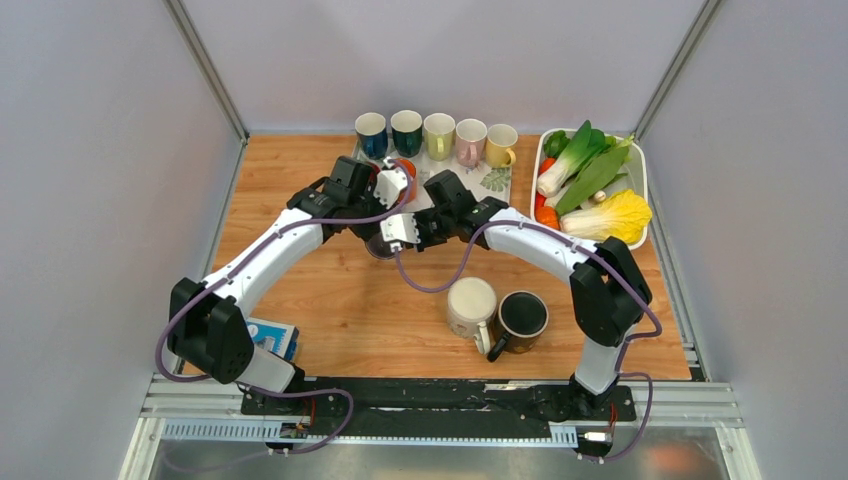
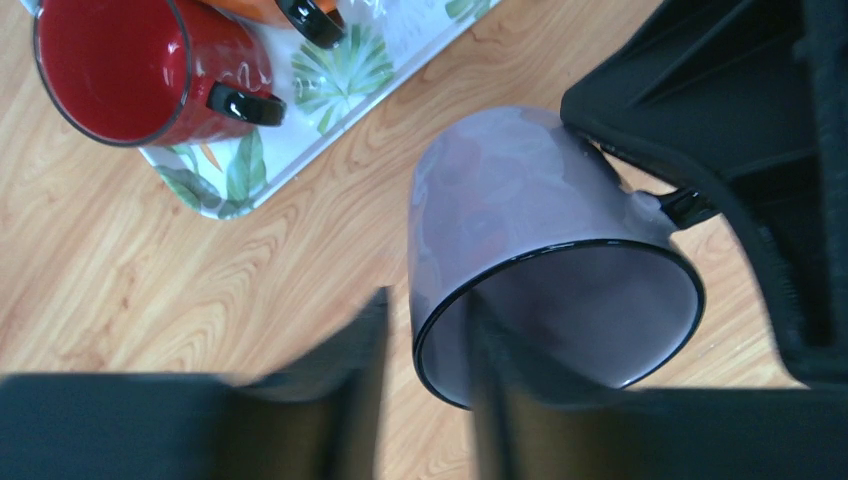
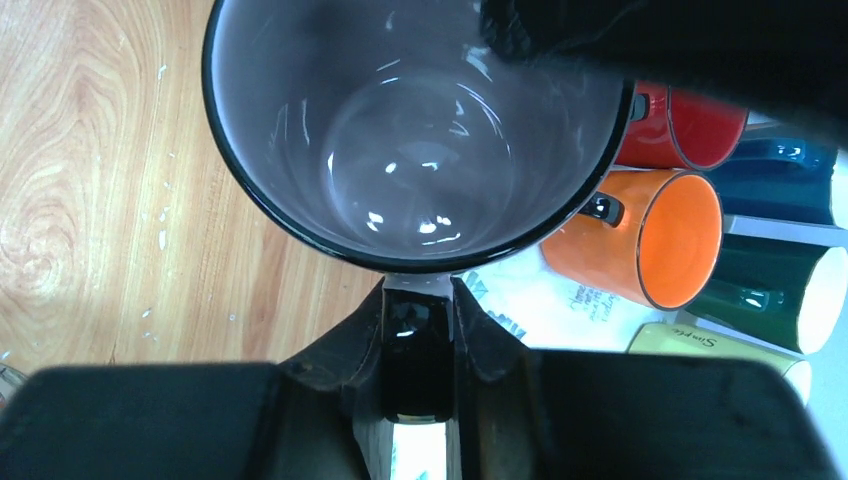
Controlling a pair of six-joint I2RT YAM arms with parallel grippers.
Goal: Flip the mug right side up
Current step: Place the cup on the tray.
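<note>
Grey mug [image 2: 500, 190]: right tool [image 3: 418, 292] clamps its handle [image 3: 417, 360], left tool [image 2: 428, 310] straddles rim [image 2: 600, 245], released.

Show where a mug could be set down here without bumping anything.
Widest bare wood lies between the left arm, the white mug and the front edge. A smaller patch sits at the back left, beside the tray. Crowded: the middle around the held grey mug, and the back right by the vegetable bin.

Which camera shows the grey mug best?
The left wrist view: the grey mug shows nearly whole, tilted, its outer wall and black rim plain. The right wrist view looks straight into its mouth, with the right pincer shut on its handle. In the top view it is almost wholly hidden.
</note>
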